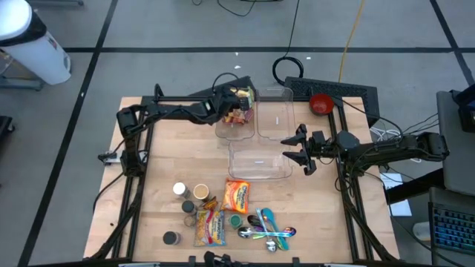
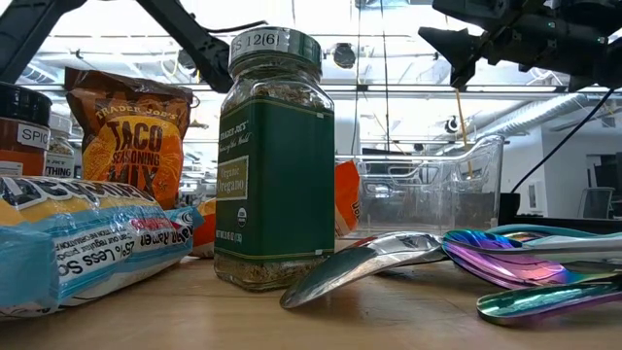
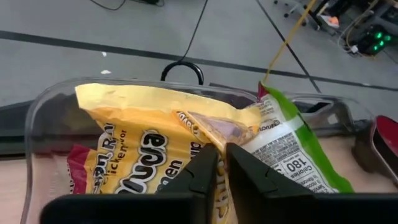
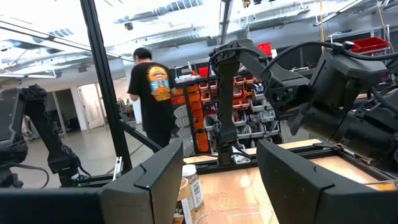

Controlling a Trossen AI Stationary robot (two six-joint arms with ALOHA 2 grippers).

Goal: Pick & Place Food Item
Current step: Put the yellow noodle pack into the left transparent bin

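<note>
Left gripper sits over the rectangular clear tub at the far side of the tabletop. Its fingers are almost closed, pinching the top of the yellow noodle packet, which rests inside the tub next to a green and white packet. I think it is letting go. To do this well, open wide first, then lift straight up so the packet does not come along. Right gripper waits open above the empty clear box.
</note>
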